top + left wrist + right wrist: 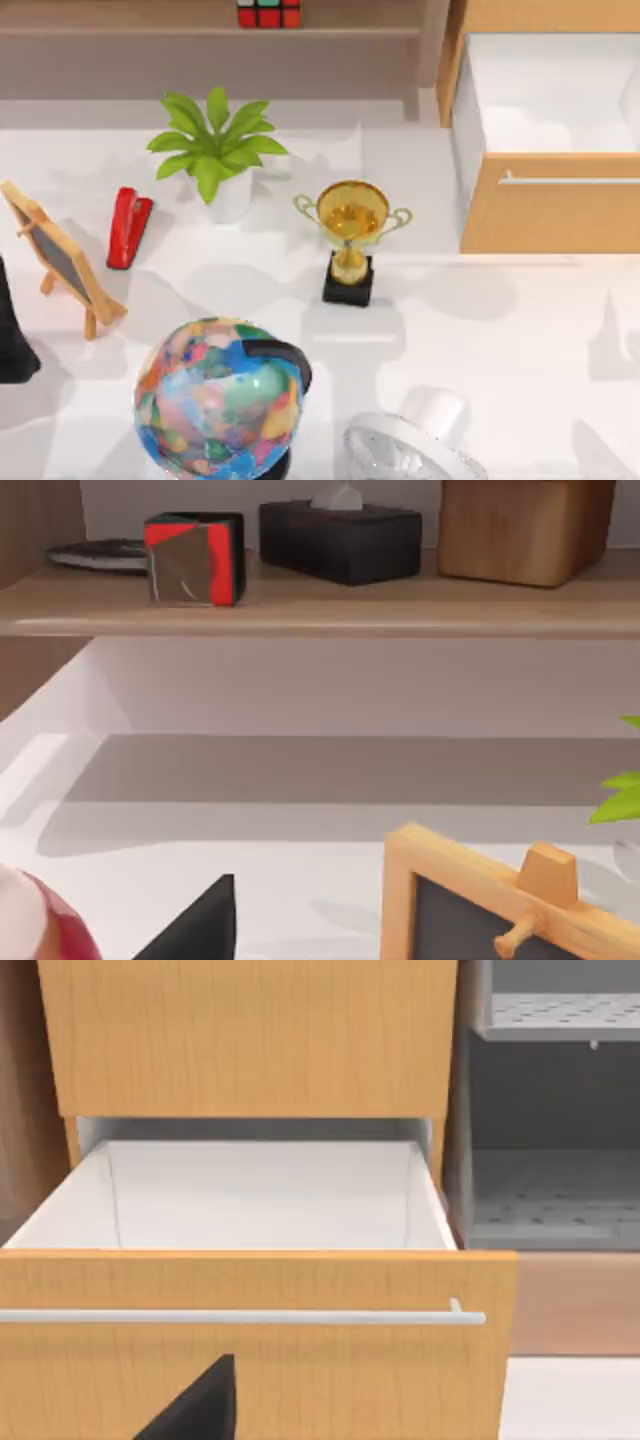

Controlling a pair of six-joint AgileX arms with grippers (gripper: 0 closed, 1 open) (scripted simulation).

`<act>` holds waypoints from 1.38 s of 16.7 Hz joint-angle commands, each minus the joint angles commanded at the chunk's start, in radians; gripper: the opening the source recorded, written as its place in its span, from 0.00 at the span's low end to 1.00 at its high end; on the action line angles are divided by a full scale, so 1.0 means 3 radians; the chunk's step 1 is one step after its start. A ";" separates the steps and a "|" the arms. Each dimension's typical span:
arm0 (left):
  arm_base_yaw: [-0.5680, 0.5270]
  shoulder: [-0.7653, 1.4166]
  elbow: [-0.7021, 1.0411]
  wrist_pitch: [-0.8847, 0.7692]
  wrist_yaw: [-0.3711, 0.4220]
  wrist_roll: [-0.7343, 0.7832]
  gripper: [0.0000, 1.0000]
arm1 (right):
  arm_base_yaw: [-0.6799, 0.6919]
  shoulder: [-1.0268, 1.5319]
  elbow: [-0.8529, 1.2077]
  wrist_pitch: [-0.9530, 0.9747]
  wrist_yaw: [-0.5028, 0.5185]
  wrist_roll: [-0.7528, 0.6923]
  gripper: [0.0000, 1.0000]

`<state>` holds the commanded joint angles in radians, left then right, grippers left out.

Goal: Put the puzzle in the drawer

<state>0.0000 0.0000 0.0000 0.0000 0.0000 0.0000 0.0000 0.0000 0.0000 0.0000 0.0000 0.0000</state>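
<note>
**Risk notes: puzzle on shelf, drawer open**

Top view: the puzzle (268, 13) sits on the shelf (200, 35), far back; the drawer (545, 105) stands open and holds nothing. A plant (215, 145), trophy (352, 225) and globe (220, 398) crowd the table (500, 350); a low sweep could topple them.

Left wrist view: the puzzle (195, 558) lies ahead of and above the left hand (200, 925), beside a tissue box (340, 540). Finger state: cannot tell. A skewed approach might push the cube deeper.

Right wrist view: the right hand (200, 1400) faces the drawer front (250, 1290), close to the handle (240, 1316). Finger state: cannot tell. Nudging it could shut the drawer.
</note>
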 joint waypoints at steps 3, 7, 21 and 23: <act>0.0000 0.0000 0.0000 0.0000 0.0000 0.0000 1.00 | 0.0015 0.0032 0.0032 0.0014 0.0015 0.0001 1.00; 0.0000 0.0000 0.0000 0.0000 0.0000 0.0000 1.00 | 0.0213 0.0508 0.0475 0.0198 0.0224 0.0009 1.00; 0.0000 0.0000 0.0000 0.0000 0.0000 0.0000 1.00 | 0.1810 0.5406 0.3788 0.1464 0.1880 0.0022 1.00; 0.0000 0.0000 0.0000 0.0000 0.0000 0.0000 1.00 | 0.2044 0.6089 0.4257 0.1644 0.2106 0.0025 1.00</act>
<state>0.0000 0.0000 0.0000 0.0000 0.0000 0.0000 0.6133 1.8267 1.2770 0.4932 0.6319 0.0075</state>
